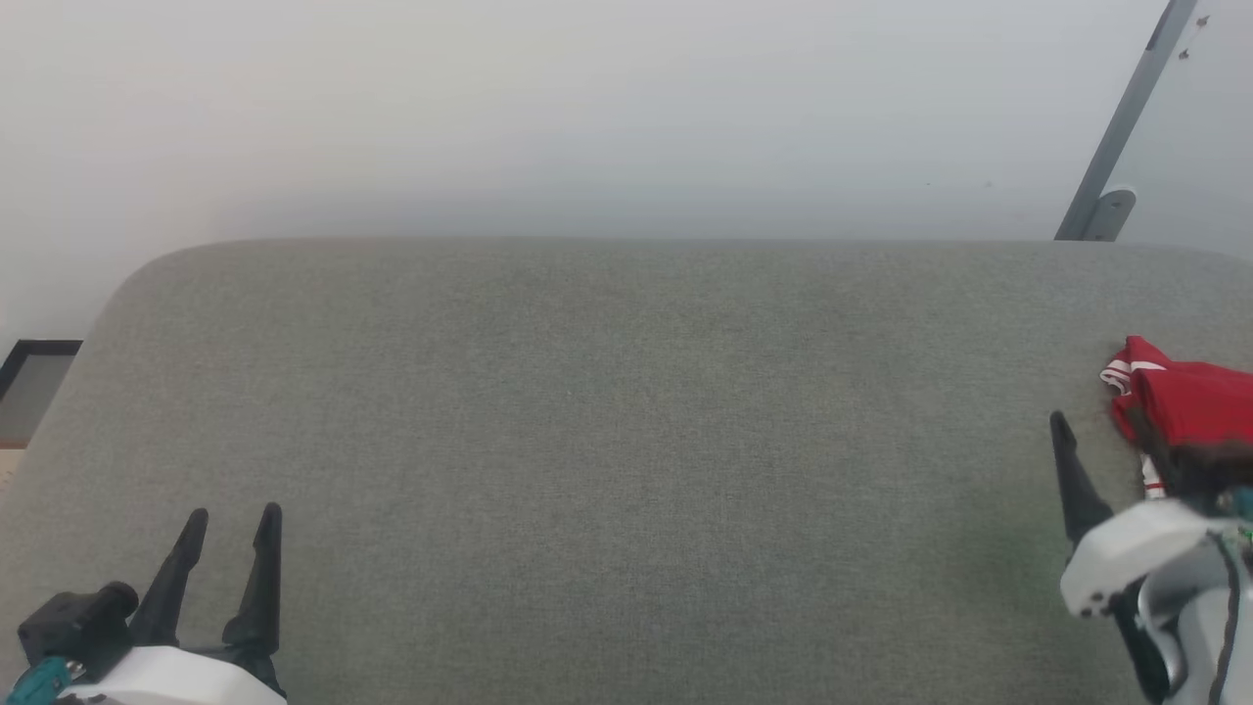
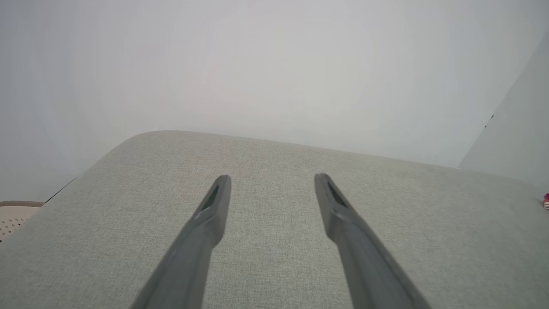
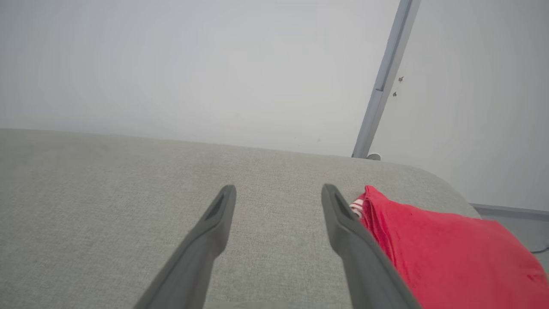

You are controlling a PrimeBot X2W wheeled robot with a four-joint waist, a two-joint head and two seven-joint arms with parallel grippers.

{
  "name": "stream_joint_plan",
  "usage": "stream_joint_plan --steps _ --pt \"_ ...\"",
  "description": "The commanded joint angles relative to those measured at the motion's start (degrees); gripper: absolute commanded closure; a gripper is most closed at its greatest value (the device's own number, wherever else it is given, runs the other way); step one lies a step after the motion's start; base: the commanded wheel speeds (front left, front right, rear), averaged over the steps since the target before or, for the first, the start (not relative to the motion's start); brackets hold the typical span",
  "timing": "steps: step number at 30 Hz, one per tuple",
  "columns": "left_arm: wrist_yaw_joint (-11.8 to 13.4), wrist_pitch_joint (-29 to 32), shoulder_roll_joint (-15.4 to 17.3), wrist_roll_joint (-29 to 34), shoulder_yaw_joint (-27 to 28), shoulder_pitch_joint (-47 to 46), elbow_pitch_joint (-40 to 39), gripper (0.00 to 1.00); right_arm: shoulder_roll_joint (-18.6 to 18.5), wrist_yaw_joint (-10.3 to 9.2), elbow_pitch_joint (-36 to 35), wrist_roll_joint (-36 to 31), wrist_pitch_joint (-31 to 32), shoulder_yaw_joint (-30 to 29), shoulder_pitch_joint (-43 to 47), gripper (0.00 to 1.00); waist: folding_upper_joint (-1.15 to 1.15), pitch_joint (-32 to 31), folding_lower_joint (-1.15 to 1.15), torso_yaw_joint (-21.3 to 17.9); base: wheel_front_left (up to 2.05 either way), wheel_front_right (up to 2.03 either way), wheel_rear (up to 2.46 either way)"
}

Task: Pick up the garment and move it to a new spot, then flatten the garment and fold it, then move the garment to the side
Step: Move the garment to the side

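1. While the garment (image 1: 1186, 401) is lying as a compact red bundle at the far right edge of the grey bench (image 1: 626, 441), striped trim showing along its left side, we are reading the job as being at its last step, the setting aside.
2. We are seeing the right pincer (image 3: 279, 192) with its fingers spread wide and nothing between them. In the right wrist view its right finger is showing just beside the bundle's left edge, and we cannot tell whether it is touching the cloth.
3. We are advising that any pull-away go straight back and slightly up, away from the cloth, so that finger is not catching a fold and dragging the stack open.
4. We are noting that the bundle is sitting close to the bench's right rim. Any nudge to the right is risking a fall, so we are favouring no further push.
5. We are seeing the left pincer (image 1: 235, 517) spread and empty too, hovering over bare bench at the near left, well apart from the garment, and we are judging it best parked there.
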Motion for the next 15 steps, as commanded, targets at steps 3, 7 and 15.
stream_joint_plan --steps 3,7,15 --pt "-0.13 -0.24 -0.14 0.76 0.34 1.27 -0.26 0.0 2.02 -0.08 -3.67 -1.26 -0.4 -2.17 3.73 0.0 0.0 -0.06 0.0 -0.1 0.0 0.0 0.0" --pt "-0.13 -0.25 -0.32 0.82 0.27 1.67 -0.01 0.0 4.62 -0.08 -8.22 -2.7 -0.4 -4.54 8.06 0.0 0.0 -0.22 0.0 -0.21 0.0 0.0 0.0" --pt "-0.13 -0.25 0.19 1.01 -0.64 2.08 0.11 0.0 8.58 -0.08 -14.91 -4.58 1.15 -6.38 13.71 0.0 0.0 -0.02 0.0 -0.44 0.0 0.0 0.0"
